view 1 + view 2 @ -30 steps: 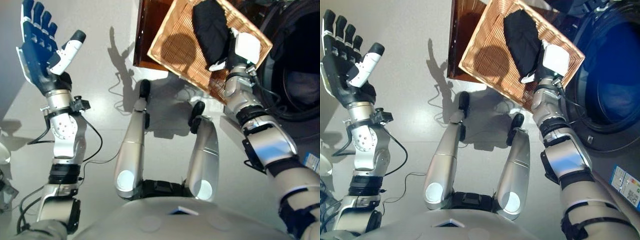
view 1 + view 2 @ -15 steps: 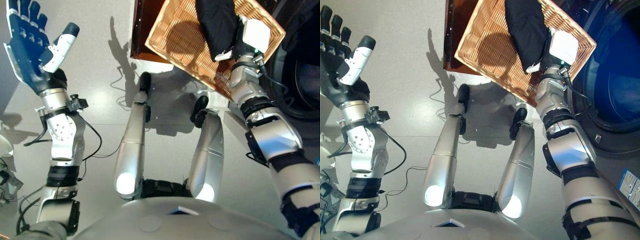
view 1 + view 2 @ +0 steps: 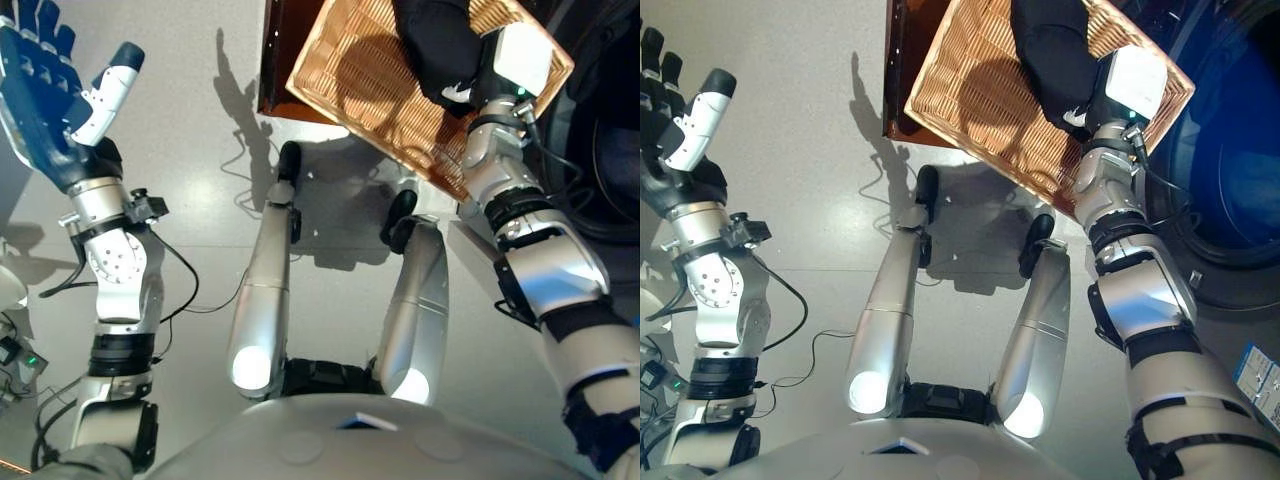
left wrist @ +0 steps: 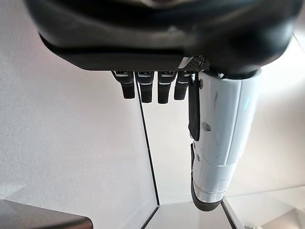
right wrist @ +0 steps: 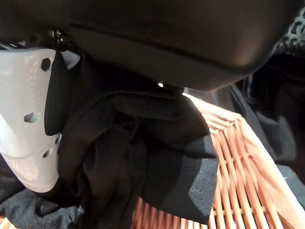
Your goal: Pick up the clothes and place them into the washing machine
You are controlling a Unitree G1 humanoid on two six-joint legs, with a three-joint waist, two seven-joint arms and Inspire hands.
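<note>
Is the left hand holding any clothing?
No. The left hand is raised over bare floor with fingers straight and empty; the black garment lies in the wicker basket.

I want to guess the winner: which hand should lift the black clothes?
Right hand: its fingers already grip the black cloth in the woven wicker basket. Left hand is raised, empty, far away.

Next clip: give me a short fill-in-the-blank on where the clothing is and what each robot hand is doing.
1. The black garment lies in a wicker ____.
2. The right robot hand is closed on the ____.
3. The left robot hand is raised, fingers straight, holding ____.

Missing words: basket; garment; nothing
</note>
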